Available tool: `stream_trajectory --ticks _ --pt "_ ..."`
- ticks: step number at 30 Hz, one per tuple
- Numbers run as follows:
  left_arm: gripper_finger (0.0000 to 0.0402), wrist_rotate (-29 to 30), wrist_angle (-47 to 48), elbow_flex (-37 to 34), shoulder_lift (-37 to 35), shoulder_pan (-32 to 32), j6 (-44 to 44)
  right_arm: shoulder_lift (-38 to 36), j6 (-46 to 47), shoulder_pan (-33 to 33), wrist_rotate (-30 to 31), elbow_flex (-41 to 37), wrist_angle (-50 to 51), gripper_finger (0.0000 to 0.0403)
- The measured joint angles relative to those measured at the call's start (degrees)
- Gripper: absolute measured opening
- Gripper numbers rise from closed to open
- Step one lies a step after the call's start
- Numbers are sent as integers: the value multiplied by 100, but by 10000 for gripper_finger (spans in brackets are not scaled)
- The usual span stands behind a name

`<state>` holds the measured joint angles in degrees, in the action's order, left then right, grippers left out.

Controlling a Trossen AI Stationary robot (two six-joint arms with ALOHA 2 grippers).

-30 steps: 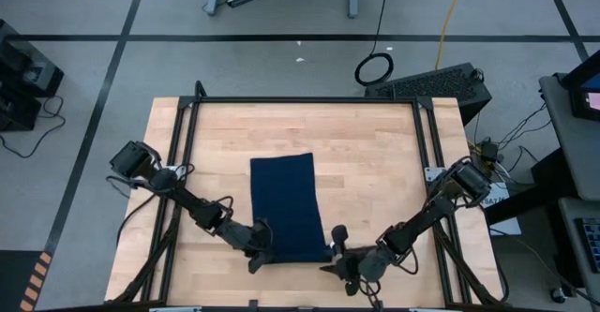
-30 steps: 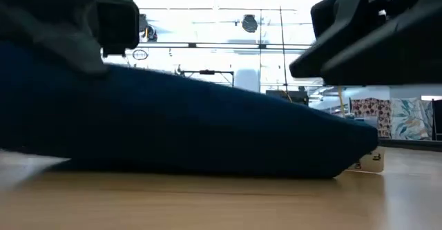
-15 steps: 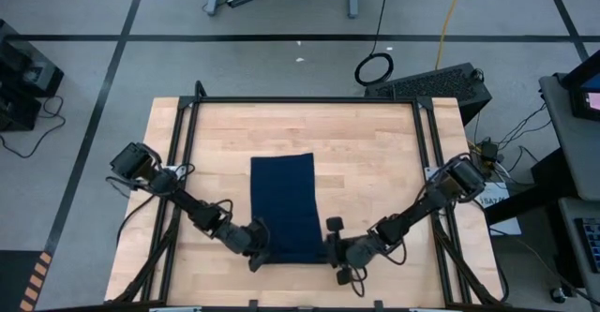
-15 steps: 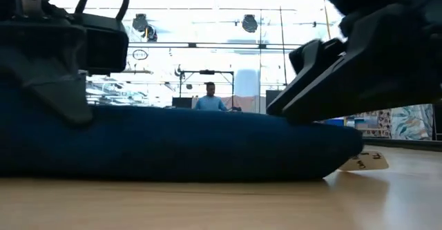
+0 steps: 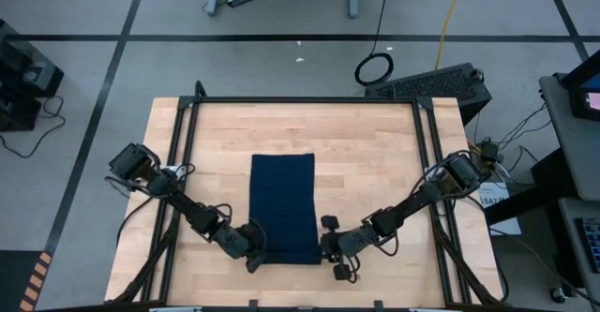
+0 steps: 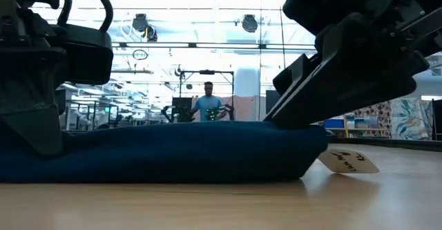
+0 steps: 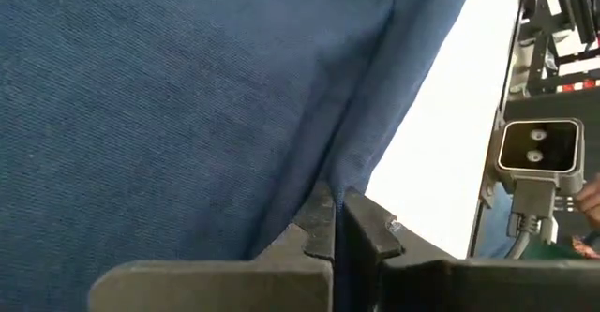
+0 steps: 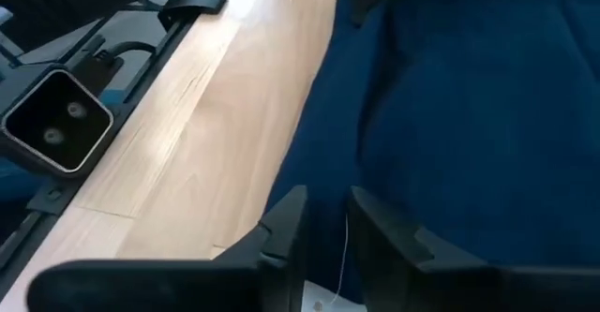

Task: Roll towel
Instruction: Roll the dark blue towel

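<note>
Jaws: left gripper (image 5: 260, 248) clamped on the near left corner of the towel (image 5: 282, 209); right gripper (image 5: 322, 248) narrowing around the near right corner, grip uncertain. Towel flat mid-table (image 5: 375, 162). White tag (image 6: 349, 161) bears illegible writing. Person (image 6: 208, 103) stands beyond.

A robotics lab set in a large, open industrial hall.

A wooden table (image 5: 375, 153) edged by a black metal frame (image 5: 305, 99) is seen from above on a grey concrete floor (image 5: 234, 59) marked with black tape lines (image 5: 281, 37). Loose cables (image 5: 375, 68) are coiled on the floor, and black equipment cases (image 5: 441, 85) are set beside the table. Across the table, at its own height, a long bright hall with round ceiling lights (image 6: 250, 24) and metal racks (image 6: 97, 109) is shown, and a person (image 6: 208, 102) is seen standing far back among more rigs.
</note>
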<state>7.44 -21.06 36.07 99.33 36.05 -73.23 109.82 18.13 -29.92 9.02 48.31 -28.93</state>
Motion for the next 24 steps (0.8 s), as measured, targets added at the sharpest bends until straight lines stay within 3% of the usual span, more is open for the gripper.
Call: stream_trajectory --ticks 5,10,14,24 --pt "4 33 44 2 0 -2 -4 0 -640 -90 399 0 -322 80" --pt "4 37 59 2 -2 -2 -4 13 -1549 -346 604 7 -918 117" --pt "7 61 70 2 -2 -2 -4 428 -1629 -425 652 13 -1485 143" --pt "9 94 100 2 -4 -2 -128 1520 -2112 -589 1632 175 -2735 176"
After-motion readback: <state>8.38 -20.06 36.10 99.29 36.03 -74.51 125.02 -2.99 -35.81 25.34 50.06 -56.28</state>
